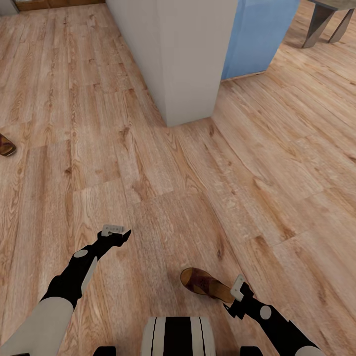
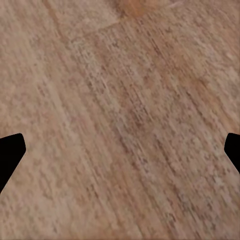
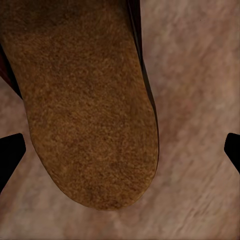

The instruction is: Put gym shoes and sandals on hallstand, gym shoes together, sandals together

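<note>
Right wrist view: right gripper (image 3: pixel 120 150) spread wide above 1 sandal's (image 3: pixel 87 105) tan footbed, holding nothing. Sandal lies on corridor floor (image 1: pixel 198 163). Risk: a poorly centred close could skid it away.

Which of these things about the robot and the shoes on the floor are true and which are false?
1. A sandal lies on the floor by the right gripper. True.
2. The right gripper has lifted it. False: it lies on the wood, fingers spread wide.
3. The left gripper holds a sneaker. False: it is open over bare floor.
4. Another sandal peeks in at the head view's left edge. True.
</note>
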Controlling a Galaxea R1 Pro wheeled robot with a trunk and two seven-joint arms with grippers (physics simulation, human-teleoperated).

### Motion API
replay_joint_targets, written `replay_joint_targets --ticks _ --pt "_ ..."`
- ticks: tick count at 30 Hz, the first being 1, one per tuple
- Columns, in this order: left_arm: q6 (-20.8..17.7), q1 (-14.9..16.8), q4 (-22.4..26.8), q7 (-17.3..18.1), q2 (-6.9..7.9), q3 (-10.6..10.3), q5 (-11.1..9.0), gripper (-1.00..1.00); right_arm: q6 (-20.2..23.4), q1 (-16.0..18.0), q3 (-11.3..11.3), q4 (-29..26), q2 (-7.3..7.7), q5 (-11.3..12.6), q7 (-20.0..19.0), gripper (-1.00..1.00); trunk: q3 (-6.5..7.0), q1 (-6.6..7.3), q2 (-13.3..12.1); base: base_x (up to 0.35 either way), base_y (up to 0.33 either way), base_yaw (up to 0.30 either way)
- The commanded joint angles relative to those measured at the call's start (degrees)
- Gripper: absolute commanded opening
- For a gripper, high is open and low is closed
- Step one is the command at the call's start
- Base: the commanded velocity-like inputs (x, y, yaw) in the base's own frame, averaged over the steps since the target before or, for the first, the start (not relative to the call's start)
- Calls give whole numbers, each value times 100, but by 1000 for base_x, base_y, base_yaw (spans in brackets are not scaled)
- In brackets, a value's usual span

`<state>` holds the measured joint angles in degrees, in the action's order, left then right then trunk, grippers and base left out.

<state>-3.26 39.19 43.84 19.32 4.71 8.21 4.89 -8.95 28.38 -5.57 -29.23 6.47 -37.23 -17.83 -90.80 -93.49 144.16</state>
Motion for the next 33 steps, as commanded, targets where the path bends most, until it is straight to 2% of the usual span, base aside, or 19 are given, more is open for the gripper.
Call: replay_joint_targets --ticks 1,7,11,13,31,32,33 --pt "-29 1 11 45 -5 27 50 100 -22 1 -5 -4 3 -59 -1 100 -3 1 1 2 1 0" --pt "-46 1 11 45 -5 25 43 100 -20 1 -5 -4 3 -58 -1 100 -6 1 1 0 0 0" --pt "-57 3 11 45 -5 30 39 100 -20 1 -5 -4 3 -59 -1 100 -115 -9 7 0 0 0" --pt "-55 2 11 45 -2 31 39 100 -20 1 -5 -4 3 -59 -1 100 -127 -9 7 0 0 0" --pt "-52 2 11 45 2 32 29 100 -19 1 -5 -4 3 -57 -1 100 -143 -9 7 0 0 0" --pt "-52 4 11 45 2 32 29 100 -19 1 -5 -4 3 -57 -1 -100 -143 -9 7 0 0 0" --pt "-52 3 11 45 1 32 29 100 -19 1 -5 -4 3 -57 -1 -100 -143 -9 7 0 0 0"
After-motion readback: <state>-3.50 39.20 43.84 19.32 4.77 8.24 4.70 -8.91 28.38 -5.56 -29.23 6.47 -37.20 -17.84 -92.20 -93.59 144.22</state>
